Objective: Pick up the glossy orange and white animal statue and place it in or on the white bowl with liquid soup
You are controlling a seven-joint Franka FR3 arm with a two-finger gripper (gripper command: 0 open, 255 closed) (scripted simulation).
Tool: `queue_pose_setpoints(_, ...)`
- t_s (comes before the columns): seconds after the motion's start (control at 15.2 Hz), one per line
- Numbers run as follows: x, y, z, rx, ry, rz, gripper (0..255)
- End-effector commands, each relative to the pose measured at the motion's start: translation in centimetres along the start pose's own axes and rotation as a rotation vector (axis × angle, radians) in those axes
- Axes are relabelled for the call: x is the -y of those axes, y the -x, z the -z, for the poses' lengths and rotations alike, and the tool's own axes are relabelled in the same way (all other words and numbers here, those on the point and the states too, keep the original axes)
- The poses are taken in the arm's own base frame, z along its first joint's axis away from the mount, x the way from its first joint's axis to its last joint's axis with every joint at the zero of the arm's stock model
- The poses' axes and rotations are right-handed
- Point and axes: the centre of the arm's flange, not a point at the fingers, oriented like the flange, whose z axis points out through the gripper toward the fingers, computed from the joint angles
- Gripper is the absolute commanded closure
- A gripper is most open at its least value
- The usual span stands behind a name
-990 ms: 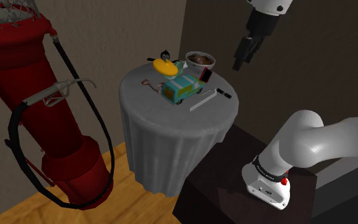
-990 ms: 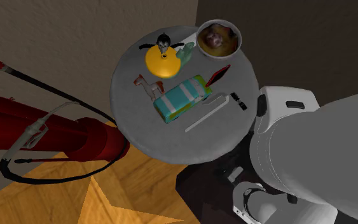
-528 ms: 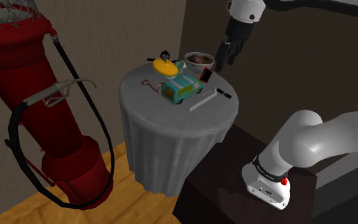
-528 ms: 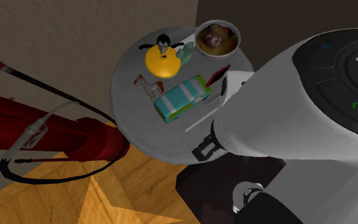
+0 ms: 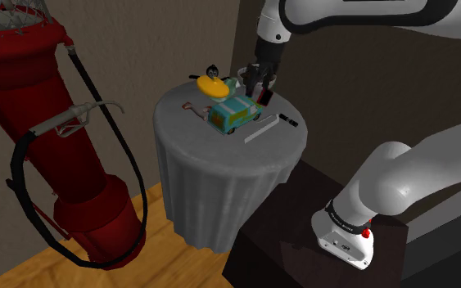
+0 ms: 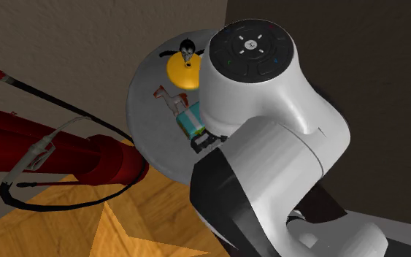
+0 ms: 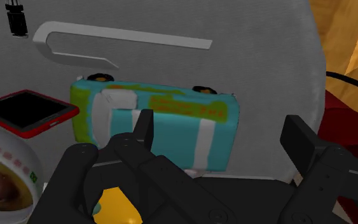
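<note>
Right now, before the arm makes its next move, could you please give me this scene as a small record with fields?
hand: open, empty, above the round table
target: animal statue, untouched, on the table beside the teal toy van
goal: white bowl, brown contents, next to the red phone
other things: yellow disc, white bar

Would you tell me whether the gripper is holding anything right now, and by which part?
Nothing is held: the gripper stands open above the toy van.
</note>
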Motion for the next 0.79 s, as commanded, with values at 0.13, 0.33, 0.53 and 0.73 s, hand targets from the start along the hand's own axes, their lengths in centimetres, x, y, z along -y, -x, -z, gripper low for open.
queue_pose_setpoints(0.13,0.4,-4.5,-2.6,-0.002,0.000,0.001,0)
queue_pose_setpoints(0.33,0.6,-7.8,-4.7,-0.003,0.000,0.001,0)
queue_pose_setpoints(0.53,0.8,-11.2,-6.8,-0.003,0.000,0.001,0)
queue_pose_setpoints(0.73,1.1,-14.5,-8.9,-0.004,0.000,0.001,0)
